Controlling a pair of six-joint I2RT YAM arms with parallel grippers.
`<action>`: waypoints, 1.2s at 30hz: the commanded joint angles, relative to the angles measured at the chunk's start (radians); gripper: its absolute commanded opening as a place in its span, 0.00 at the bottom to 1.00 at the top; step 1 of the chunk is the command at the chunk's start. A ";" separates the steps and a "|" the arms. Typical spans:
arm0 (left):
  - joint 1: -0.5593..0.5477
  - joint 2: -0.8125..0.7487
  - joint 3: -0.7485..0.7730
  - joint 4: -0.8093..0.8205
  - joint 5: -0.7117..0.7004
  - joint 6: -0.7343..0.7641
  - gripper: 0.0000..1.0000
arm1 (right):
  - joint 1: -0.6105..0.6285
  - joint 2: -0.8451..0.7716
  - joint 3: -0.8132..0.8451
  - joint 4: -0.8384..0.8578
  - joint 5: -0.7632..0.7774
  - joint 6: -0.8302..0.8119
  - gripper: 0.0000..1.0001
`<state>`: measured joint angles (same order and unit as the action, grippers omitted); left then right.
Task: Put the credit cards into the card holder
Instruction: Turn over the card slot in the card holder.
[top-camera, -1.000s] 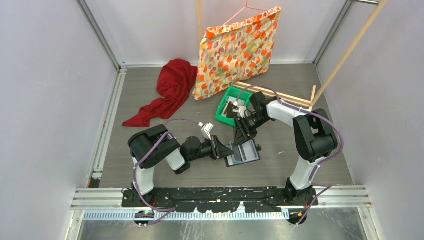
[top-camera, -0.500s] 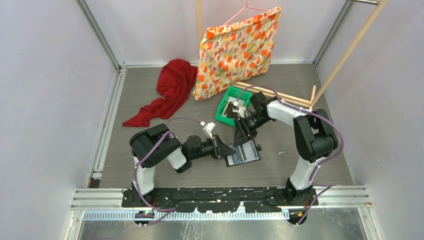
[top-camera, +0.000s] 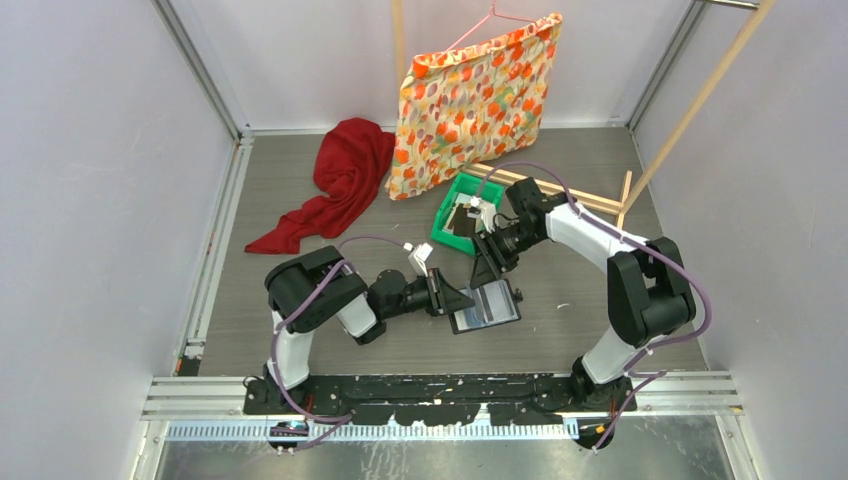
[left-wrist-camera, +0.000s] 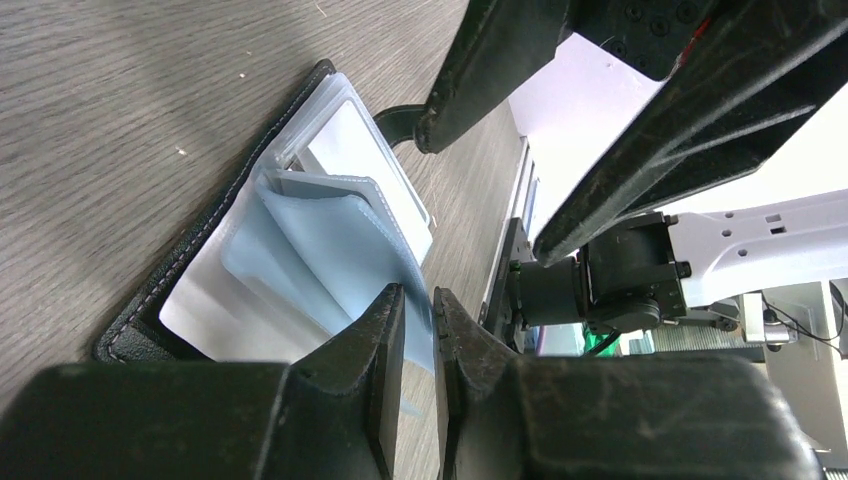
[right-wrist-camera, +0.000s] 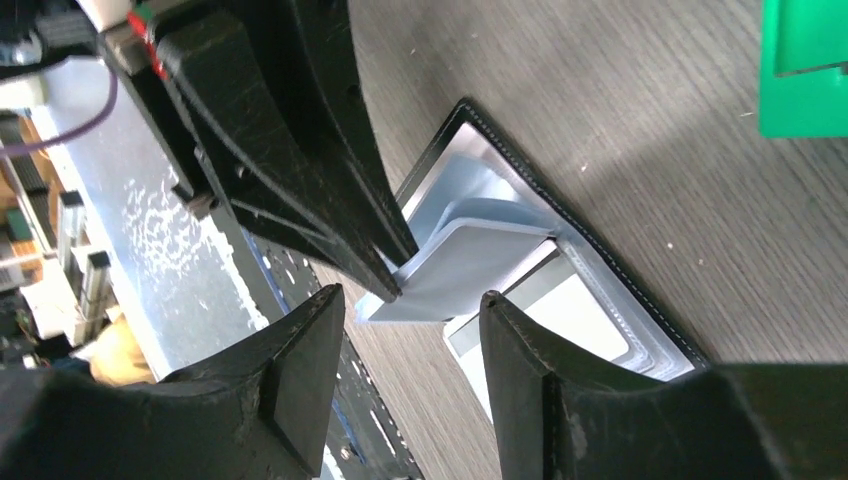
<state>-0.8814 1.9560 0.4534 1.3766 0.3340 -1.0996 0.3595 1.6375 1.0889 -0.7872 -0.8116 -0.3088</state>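
Left wrist view: black folding card holder (left-wrist-camera: 215, 215) lies open mid-frame on the grey worktop (left-wrist-camera: 120, 90), a white card (left-wrist-camera: 365, 165) in one pocket. Left claw (left-wrist-camera: 415, 300) pinches a pale-blue pocket page (left-wrist-camera: 330, 250); right claw (right-wrist-camera: 412, 298) gapes empty above. Green plastic tray (top-camera: 440, 225), upper centre overhead, holds dark cards (top-camera: 462, 222).

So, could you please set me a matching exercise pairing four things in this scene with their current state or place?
Things:
1. card holder
2. green tray
3. left gripper
4. right gripper

States or places:
A. jaws wide apart
B. lying open on the table
C. pinching a blue pocket page
D. standing beyond the card holder, near the flowered cloth

Pairs: 1-B; 2-D; 3-C; 4-A
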 joint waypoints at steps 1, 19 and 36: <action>0.002 0.025 0.025 0.055 0.001 -0.008 0.18 | 0.001 0.008 -0.016 0.163 0.058 0.198 0.57; 0.002 0.047 0.033 0.054 -0.004 -0.006 0.18 | 0.004 0.076 -0.038 0.276 0.204 0.443 0.51; 0.002 0.046 0.031 0.055 -0.010 0.000 0.23 | 0.021 0.090 0.008 0.172 0.235 0.325 0.45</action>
<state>-0.8814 1.9923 0.4747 1.4010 0.3336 -1.1194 0.3740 1.7306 1.0569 -0.5728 -0.5907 0.0719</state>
